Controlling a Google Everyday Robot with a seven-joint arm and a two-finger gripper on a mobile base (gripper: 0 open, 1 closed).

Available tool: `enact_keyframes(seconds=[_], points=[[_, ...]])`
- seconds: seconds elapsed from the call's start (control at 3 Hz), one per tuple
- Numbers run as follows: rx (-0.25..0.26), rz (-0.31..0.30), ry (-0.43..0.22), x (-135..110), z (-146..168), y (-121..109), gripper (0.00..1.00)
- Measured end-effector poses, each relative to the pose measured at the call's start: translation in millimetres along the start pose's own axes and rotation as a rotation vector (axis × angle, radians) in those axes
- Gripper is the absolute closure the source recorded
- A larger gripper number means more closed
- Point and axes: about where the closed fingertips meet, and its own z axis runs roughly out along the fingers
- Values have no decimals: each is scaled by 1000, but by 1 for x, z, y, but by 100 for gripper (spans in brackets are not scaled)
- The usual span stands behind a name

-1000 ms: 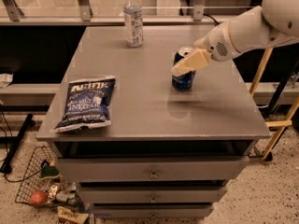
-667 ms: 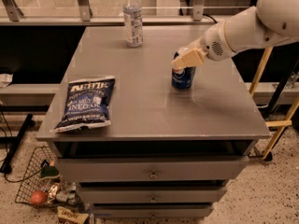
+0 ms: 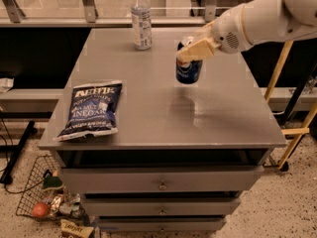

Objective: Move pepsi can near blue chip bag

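Grey drawer bench [image 3: 223, 123]. White arm [image 3: 262, 19] cut off top-right. Flat navy-blue crinkly chip bag [image 3: 89, 110] front-left on bench. Tan tool [image 3: 197, 48] clamped on small blue pepsi can [image 3: 188, 69], can top hidden, raised over bench rear-centre, well apart from bag.

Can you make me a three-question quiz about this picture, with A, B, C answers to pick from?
1. Where is the blue chip bag?
A. front-left of the table
B. in a drawer
C. on the floor

2. What colour is the pepsi can?
A. green
B. blue
C. orange

3. How is the bottle?
A. lying down
B. upside down
C. standing upright

Answers:
1. A: the bag lies flat on the tabletop's front-left part.
2. B: the can, with the gripper holding its top, is blue.
3. C: the bottle stands cap up at the back.
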Motion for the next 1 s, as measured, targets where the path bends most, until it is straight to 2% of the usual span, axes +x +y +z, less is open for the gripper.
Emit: enact_keyframes(seconds=[0.33, 0.67, 1.0], points=[[-4, -13, -1, -1, 2, 2, 100], [-5, -11, 0, -1, 2, 2, 100], [-125, -55, -21, -9, 19, 41, 100]])
